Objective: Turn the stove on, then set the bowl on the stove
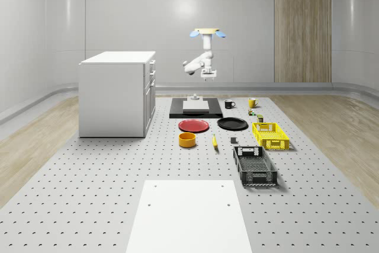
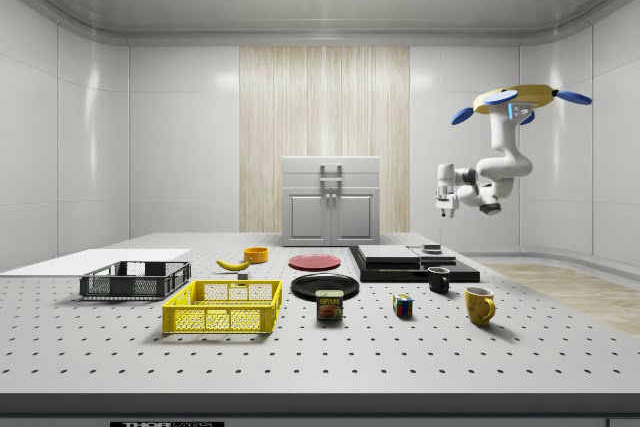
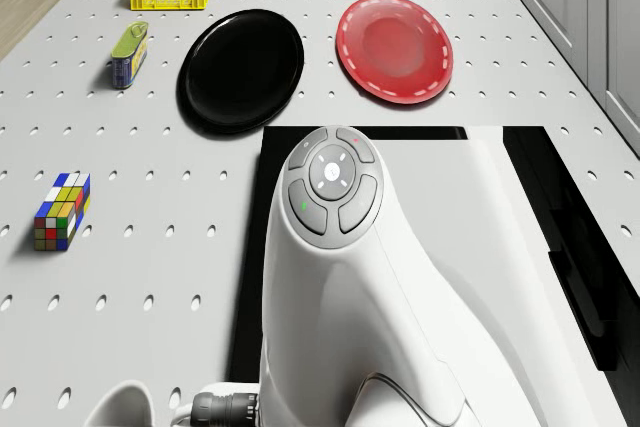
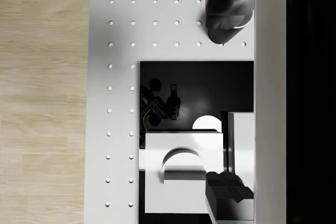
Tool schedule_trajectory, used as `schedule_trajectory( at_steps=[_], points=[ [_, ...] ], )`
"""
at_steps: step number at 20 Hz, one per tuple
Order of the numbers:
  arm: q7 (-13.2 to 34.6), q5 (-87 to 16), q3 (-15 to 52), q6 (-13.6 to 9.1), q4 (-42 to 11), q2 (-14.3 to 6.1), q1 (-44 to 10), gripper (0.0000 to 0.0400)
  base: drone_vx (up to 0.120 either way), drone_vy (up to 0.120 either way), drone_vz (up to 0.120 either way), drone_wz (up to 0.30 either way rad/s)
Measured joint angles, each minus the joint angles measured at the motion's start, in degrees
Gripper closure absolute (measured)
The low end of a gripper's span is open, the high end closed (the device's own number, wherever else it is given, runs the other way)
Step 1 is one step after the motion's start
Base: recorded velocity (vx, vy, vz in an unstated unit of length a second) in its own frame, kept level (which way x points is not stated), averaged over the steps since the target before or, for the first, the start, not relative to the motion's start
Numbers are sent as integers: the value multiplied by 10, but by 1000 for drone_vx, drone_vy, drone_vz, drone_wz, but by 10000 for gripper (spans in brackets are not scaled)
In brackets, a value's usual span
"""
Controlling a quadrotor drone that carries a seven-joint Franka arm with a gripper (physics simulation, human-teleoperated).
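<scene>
- While the drone (image 1: 208, 32) hovers above the far end of the table (image 1: 89, 176), the gripper (image 1: 208, 77) hangs well above the stove (image 1: 195, 108); the orange bowl (image 1: 188, 140) sits nearer, beside the red plate (image 1: 193, 125).
- Side view: gripper (image 2: 443, 206) high above the stove (image 2: 410, 261); bowl (image 2: 256, 254) far left.
- Wrist view: stove (image 4: 199, 93) below; whether the fingers are wide or narrow, I cannot tell.

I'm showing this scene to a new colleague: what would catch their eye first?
Most likely the drone hovering above the black stove at the table's far end, its white arm hanging the gripper well above the stove. Next, the bright things on the pegboard table: the yellow basket, the red plate and the orange bowl in front of the stove.
</scene>
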Motion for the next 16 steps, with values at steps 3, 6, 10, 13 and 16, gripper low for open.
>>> schedule_trajectory(
  at_steps=[3, 6, 10, 13, 16],
  points=[
    [7, 3, 6, 5, 0, -10, -9, 0, 0, -120, -80, 0],
    [12, 6, 10, 11, 1, -20, -15, 0, 0, -120, -120, 0],
    [18, 12, 15, 20, 1, -33, -22, 0, 0, -120, -120, 0],
    [22, 17, 19, 28, 2, -42, -26, 0, 0, -120, -120, 0],
    [25, 21, 22, 36, 3, -51, -30, 0, 0, -120, -120, 0]
  ],
)
